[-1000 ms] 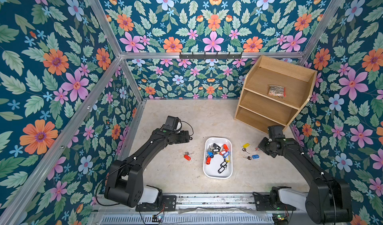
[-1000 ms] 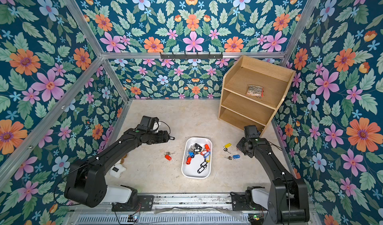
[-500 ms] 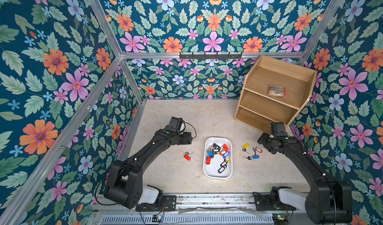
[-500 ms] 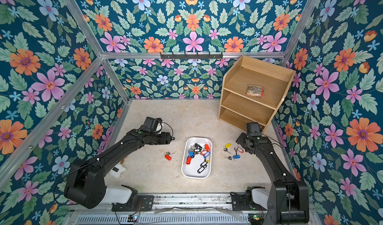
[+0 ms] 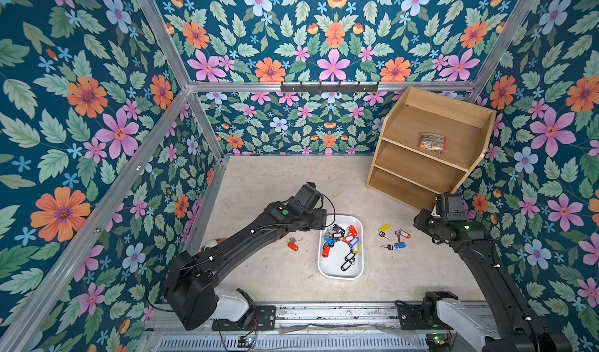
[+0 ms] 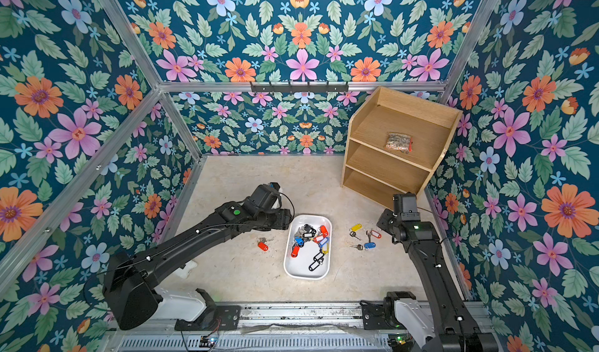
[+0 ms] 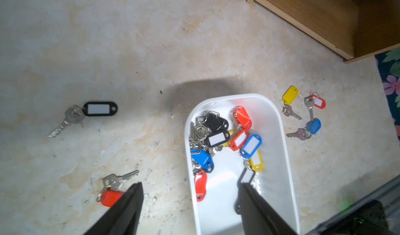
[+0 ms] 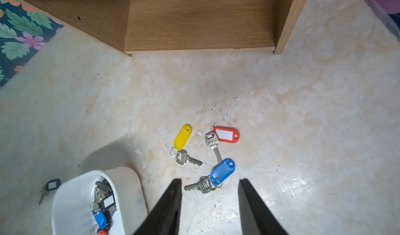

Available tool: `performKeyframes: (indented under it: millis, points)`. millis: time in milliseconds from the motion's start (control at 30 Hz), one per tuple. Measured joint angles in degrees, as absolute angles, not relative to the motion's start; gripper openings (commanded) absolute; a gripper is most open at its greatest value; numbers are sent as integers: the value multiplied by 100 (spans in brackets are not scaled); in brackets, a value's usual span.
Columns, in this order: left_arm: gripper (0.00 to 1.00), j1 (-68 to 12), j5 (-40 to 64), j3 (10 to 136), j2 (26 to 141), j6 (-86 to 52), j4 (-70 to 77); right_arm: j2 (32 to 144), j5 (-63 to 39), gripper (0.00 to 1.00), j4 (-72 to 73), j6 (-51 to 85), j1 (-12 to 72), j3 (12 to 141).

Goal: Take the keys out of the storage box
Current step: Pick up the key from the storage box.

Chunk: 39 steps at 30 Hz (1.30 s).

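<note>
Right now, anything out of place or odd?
The wooden shelf unit stands skewed, not square to the back wall. Tabletop surface is scuffed, with flakes. Keys lying outside the storage box fit the task.

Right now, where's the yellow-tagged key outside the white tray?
In both top views, the yellow-tagged metal key lies right of the white plastic tray, beside the red-tagged key and blue-tagged key.

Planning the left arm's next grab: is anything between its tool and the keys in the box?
Nothing covers the keys. The open left tool hangs over the box, straddling its wall, which might catch a finger.
</note>
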<state>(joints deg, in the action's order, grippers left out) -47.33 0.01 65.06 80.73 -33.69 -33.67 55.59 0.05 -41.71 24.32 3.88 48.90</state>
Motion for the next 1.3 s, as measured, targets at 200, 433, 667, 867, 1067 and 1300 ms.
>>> performKeyframes:
  millis: [200,433,667,867,1067,1300]
  points:
    - [68,-5669,-49,6641,8820,-4318,-3336,5502,-36,43,-4171,2324,388,4777]
    - [55,-6075,-204,7002,9795,-5013,-3363,5288,-172,41,-4160,2270,388,4718]
    - [40,-5653,-471,7122,10370,-5365,-3579,5103,-301,39,-4128,2241,397,4718]
    - [34,-5417,-580,7356,10844,-5304,-3642,5052,-316,39,-4128,2237,478,4713]
    - [31,-5443,-515,7483,11135,-5212,-3476,5043,-316,38,-4128,2224,515,4713]
    - [31,-5730,-180,7415,11059,-5240,-3210,5074,-316,38,-4128,2224,526,4709]
